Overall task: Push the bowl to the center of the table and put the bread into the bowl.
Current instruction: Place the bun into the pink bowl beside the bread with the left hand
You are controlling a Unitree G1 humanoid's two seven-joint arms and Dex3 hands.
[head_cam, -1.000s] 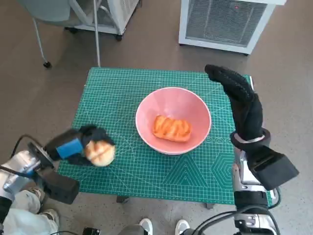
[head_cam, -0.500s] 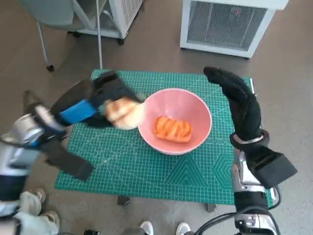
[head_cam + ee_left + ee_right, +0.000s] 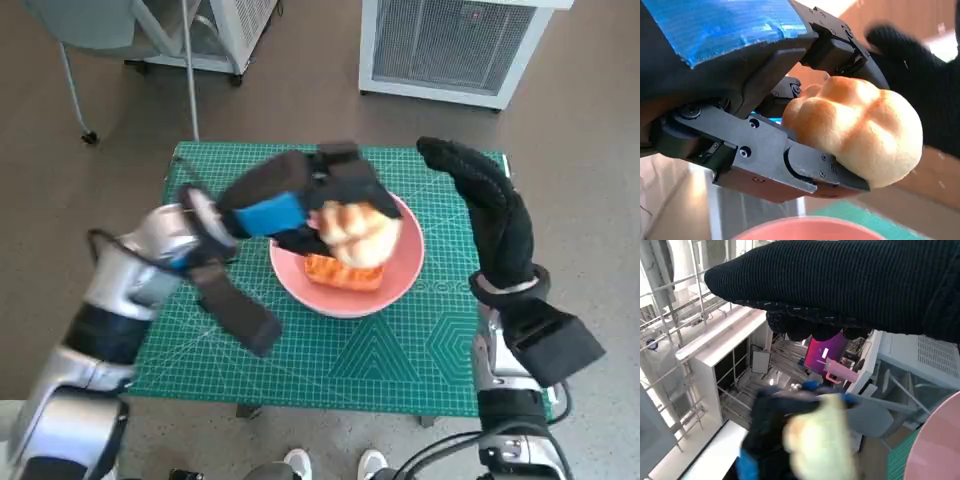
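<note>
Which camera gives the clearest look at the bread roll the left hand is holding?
The left wrist view: the bread roll fills the frame, sharp, gripped by the left hand. The head view shows it smaller, above the pink bowl. The right wrist view shows only a pale blur.

bowl: smooth pink, plastic-looking | bread: matt golden crust | right hand: black knitted cloth | desk: matt green gridded mat
</note>
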